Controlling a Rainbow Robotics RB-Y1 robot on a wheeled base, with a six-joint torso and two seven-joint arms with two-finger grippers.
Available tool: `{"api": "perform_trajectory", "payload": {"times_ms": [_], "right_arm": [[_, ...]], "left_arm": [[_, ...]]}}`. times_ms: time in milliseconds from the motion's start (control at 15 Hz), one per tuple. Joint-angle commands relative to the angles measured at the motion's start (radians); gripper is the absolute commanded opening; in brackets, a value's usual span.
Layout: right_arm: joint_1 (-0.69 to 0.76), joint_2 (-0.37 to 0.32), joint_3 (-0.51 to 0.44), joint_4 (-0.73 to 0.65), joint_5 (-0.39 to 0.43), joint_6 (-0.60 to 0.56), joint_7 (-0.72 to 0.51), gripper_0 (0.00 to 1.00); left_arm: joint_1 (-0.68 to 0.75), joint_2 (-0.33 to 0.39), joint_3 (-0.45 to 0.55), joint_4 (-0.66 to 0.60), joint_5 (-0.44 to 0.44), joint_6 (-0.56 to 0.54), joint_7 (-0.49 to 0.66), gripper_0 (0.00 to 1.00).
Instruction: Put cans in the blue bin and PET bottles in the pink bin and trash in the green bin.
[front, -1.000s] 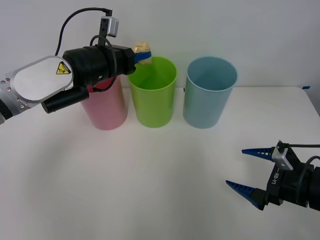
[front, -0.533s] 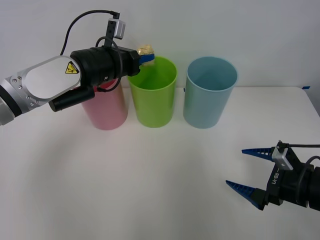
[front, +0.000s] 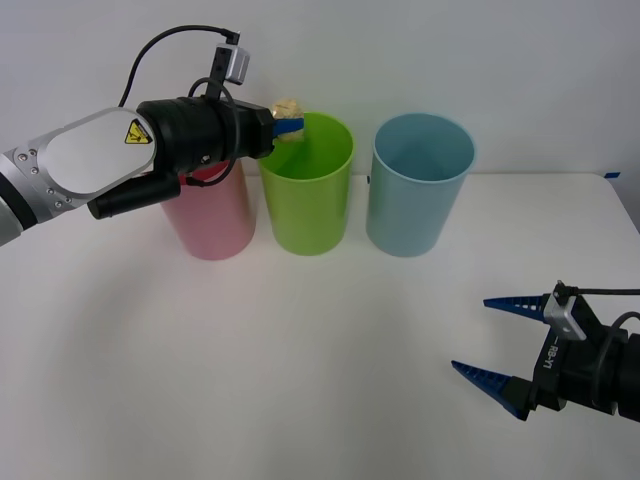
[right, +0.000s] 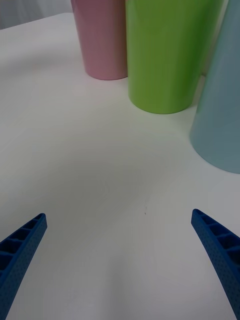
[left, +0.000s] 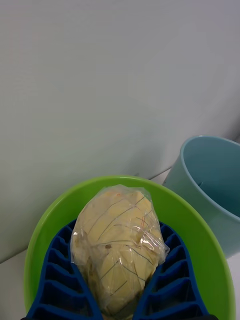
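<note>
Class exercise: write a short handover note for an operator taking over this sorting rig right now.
Left end effector: shut on the pale yellow wrinkly trash wad, held above the rim of the tall lime-green plastic bin.
Right end effector: open, idle over the table's near right.
Tall pink plastic bin and tall light-blue plastic bin flank the green one.
Done: trash picked and carried.
Left: release it into the green bin.
</note>
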Motion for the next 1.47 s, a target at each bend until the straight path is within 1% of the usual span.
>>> {"api": "perform_trajectory", "payload": {"times_ms": [67,133,200,267,333,400,1067,1200,1267,1333,1400,1467], "right_arm": [[0.000,0.000,0.000,0.000,0.000,0.000,0.000,1.00],[0.000,0.000,0.000,0.000,0.000,0.000,0.000,1.00],[0.000,0.000,0.000,0.000,0.000,0.000,0.000,1.00],[0.000,0.000,0.000,0.000,0.000,0.000,0.000,1.00],[0.000,0.000,0.000,0.000,0.000,0.000,0.000,1.00],[0.000,0.000,0.000,0.000,0.000,0.000,0.000,1.00],[0.000,0.000,0.000,0.000,0.000,0.000,0.000,1.00],[0.000,0.000,0.000,0.000,0.000,0.000,0.000,1.00],[0.000,0.000,0.000,0.000,0.000,0.000,0.000,1.00],[0.000,0.000,0.000,0.000,0.000,0.000,0.000,1.00],[0.000,0.000,0.000,0.000,0.000,0.000,0.000,1.00],[0.000,0.000,0.000,0.000,0.000,0.000,0.000,1.00]], "left_arm": [[-0.003,0.000,0.000,-0.001,-0.003,-0.016,0.031,0.00],[-0.003,-0.003,0.000,-0.004,-0.002,-0.016,0.034,0.02],[-0.003,-0.006,0.000,-0.006,-0.003,-0.016,0.055,0.29],[-0.005,-0.006,0.000,-0.009,-0.005,-0.016,0.055,0.66],[-0.005,-0.006,0.000,-0.009,-0.006,-0.016,0.051,0.92],[-0.005,-0.006,0.000,-0.011,-0.008,-0.016,0.048,1.00],[-0.012,-0.005,0.000,-0.026,0.006,0.009,0.036,1.00],[-0.012,0.012,0.000,-0.055,0.046,0.041,-0.006,1.00],[-0.012,0.032,0.000,-0.077,0.121,0.067,-0.084,1.00],[-0.008,0.052,0.000,-0.103,0.164,0.078,-0.110,1.00],[0.005,0.078,0.001,-0.149,0.192,0.101,-0.113,1.00],[0.048,0.112,0.035,-0.221,0.204,0.135,-0.119,1.00]]}}
